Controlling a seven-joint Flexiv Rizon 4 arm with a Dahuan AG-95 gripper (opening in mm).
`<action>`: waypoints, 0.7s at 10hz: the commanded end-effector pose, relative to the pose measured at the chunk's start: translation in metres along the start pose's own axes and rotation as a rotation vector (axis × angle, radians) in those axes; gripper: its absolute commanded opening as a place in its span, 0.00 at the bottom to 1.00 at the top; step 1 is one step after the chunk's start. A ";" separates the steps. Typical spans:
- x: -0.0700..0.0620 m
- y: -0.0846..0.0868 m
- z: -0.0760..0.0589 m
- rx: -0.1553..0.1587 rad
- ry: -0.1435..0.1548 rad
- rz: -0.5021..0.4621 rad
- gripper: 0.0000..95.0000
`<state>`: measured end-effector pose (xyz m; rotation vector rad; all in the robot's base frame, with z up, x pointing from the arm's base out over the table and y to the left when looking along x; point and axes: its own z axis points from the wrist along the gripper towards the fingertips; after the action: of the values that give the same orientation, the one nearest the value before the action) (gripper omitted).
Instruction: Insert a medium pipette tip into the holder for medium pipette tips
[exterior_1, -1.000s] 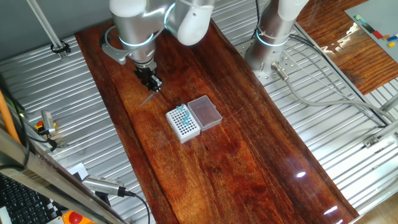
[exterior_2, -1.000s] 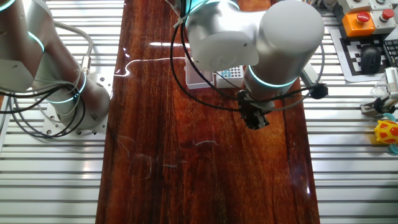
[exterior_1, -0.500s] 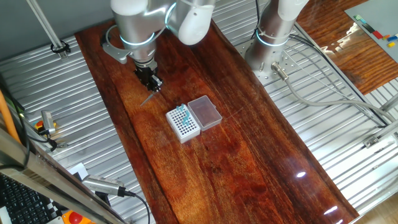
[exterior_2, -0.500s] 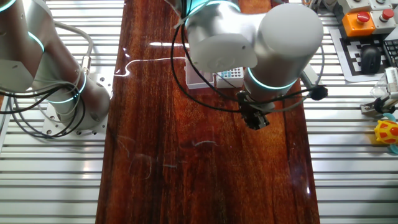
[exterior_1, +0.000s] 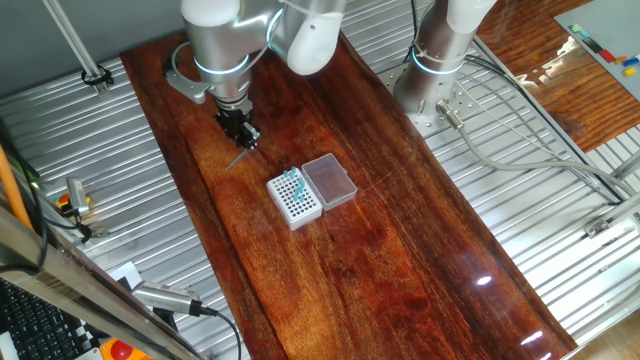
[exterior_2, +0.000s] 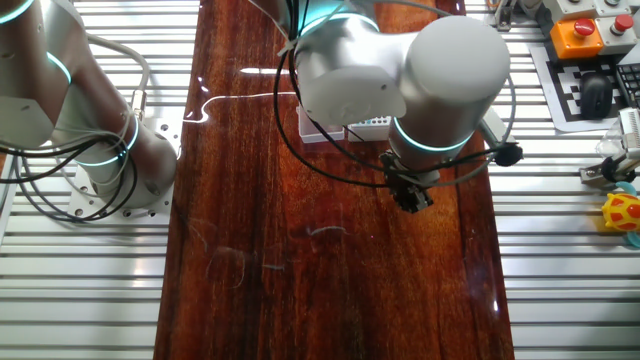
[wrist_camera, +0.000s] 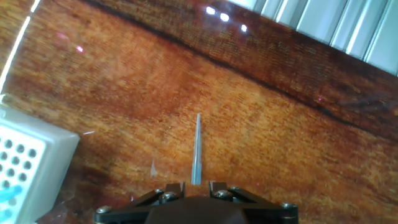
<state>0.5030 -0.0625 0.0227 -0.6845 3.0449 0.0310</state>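
Note:
The medium pipette tip (exterior_1: 237, 160) lies on the dark wooden table, thin and pale. In the hand view the tip (wrist_camera: 197, 149) runs straight up from between my jaws, wide end nearest them. My gripper (exterior_1: 244, 138) is down at that wide end. Its jaws stand either side of the tip with a small gap on each side, so the gripper (wrist_camera: 196, 185) is open. The holder (exterior_1: 294, 198), a white box with a grid of holes, sits to the right with its clear lid (exterior_1: 329, 181) open beside it. A corner of the holder (wrist_camera: 25, 168) shows in the hand view.
A few teal tips (exterior_1: 292, 181) stand in the holder's far corner. In the other fixed view my arm hides most of the holder (exterior_2: 322, 130) and the gripper (exterior_2: 412, 197) hangs over the wood. Ribbed metal flanks the table, and a second arm's base (exterior_1: 435, 75) stands at the back right.
The arm's upper body has shifted slightly. The gripper and the pipette tip stay in the same place.

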 end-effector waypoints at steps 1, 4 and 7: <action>0.000 0.000 0.002 -0.006 -0.005 -0.003 0.20; 0.003 0.003 0.006 -0.008 -0.005 -0.013 0.20; 0.001 0.006 0.009 -0.006 -0.004 -0.013 0.20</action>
<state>0.5001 -0.0567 0.0132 -0.7041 3.0364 0.0377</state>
